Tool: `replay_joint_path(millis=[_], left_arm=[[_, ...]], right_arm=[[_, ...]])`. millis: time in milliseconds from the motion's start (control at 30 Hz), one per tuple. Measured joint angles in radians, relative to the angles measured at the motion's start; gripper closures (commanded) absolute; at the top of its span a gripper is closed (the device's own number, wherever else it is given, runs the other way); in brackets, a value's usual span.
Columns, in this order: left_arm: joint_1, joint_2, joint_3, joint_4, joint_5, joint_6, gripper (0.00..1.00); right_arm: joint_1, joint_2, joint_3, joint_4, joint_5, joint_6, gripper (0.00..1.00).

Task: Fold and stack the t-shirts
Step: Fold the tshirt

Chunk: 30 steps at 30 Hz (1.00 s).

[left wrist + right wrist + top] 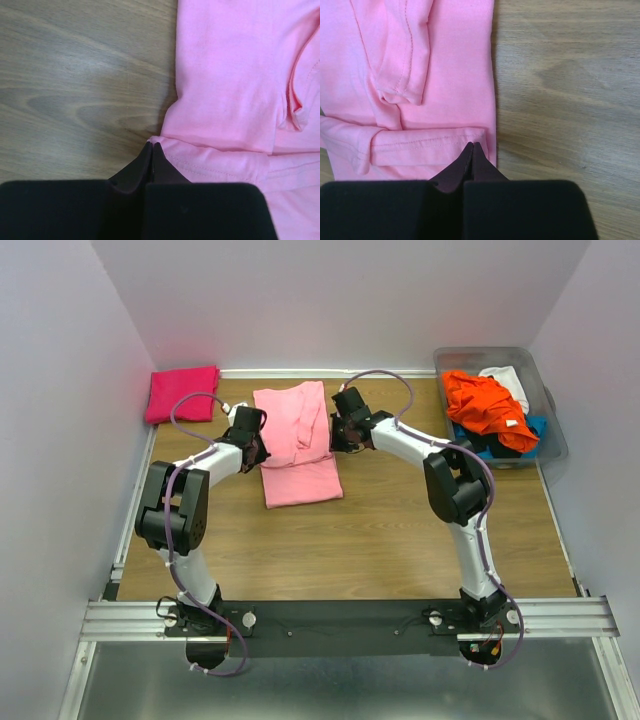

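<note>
The pink shirt (297, 445) lies flat between the left gripper (152, 146) and right gripper (472, 146), each pinched shut on its side edge; such thin bites could slip on lifting, skewing the fold

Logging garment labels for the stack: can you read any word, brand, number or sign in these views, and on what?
No text can be read in any view.
light pink t-shirt: plain cloth and stitching only, no print or tag showing.
folded magenta t-shirt: no lettering.
orange t-shirt and other clothes in the clear bin: no lettering visible.
base rail: small fittings, too small to show any marks.
</note>
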Motion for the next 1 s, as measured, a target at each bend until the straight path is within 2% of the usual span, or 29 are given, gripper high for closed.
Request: replay_joint_path(millis=[1000], left_arm=[[0.000,-0.001,0.034,0.004,0.006,0.011,1.00]], right_arm=[[0.000,-0.064,-0.055,0.023,0.102,-0.003,0.99]])
